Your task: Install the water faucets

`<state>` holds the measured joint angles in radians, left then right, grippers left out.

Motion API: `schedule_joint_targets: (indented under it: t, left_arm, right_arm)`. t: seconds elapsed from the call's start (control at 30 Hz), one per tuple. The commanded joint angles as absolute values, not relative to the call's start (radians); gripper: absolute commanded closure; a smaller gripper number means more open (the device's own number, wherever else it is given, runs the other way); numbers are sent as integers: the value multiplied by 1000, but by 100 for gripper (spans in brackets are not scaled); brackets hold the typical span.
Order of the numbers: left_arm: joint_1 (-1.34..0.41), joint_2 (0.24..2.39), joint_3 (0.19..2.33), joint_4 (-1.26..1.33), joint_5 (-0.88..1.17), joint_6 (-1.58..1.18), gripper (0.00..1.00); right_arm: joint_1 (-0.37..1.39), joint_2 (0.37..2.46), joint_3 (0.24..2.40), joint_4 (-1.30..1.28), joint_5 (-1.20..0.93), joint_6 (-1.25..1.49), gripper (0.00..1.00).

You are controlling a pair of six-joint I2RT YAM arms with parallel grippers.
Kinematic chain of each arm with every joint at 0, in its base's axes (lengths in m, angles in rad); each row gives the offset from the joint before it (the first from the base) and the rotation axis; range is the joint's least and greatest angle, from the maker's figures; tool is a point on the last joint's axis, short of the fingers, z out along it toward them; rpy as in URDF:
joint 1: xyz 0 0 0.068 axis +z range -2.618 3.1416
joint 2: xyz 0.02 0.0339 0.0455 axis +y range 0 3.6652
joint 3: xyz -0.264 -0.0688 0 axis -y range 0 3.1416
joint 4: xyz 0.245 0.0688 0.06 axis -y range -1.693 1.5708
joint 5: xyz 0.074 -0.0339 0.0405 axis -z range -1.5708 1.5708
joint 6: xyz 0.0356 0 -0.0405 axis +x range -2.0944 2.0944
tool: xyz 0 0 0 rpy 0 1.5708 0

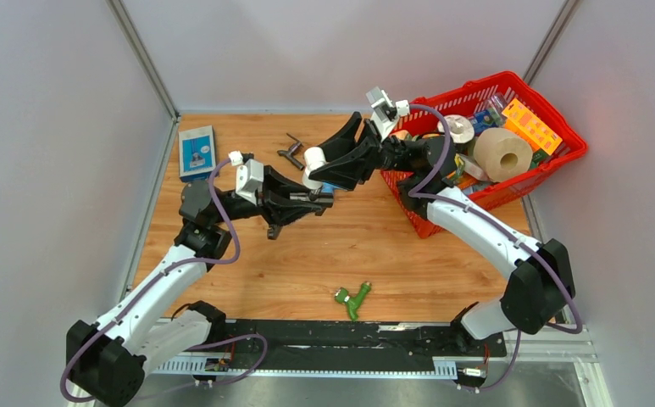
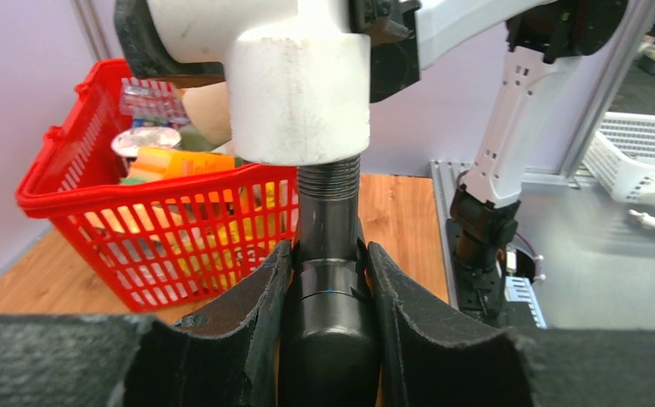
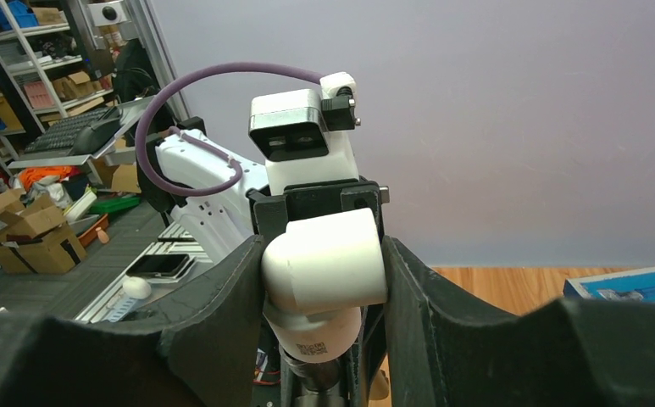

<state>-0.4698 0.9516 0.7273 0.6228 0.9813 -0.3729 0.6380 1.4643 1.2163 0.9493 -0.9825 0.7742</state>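
We see the left gripper (image 2: 328, 252) clenched on the dark faucet (image 2: 328, 322) above mid-table, its long axis along the fingers, threaded end entering the white elbow (image 3: 324, 271) grasped by the right gripper (image 3: 324, 246); its sticker (image 3: 311, 348) is unreadable; the basket (image 1: 417, 222) sits close right, and the green faucet (image 1: 352, 298) lies near the front edge

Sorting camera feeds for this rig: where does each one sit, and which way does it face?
Top external: above, behind the bases, looking down on table, left arm, right arm, red basket.
Left wrist: on left arm, facing the basket; left jaws grip the dark faucet.
Right wrist: on right arm, facing the left arm; right jaws grip the white fitting.
Both wrist views show the white fitting.
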Motion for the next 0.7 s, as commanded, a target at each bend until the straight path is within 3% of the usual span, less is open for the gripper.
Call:
schedule_joint_targets:
  t: [0.0,0.67]
  left_arm:
    - [-474,887,770,713,856,-288,100]
    - [-477,896,707,925,769,-417,100]
  right_arm:
    - [652,1428,1232,787,-1011,687,100]
    - [653,1424,1210,737,-976,618,100]
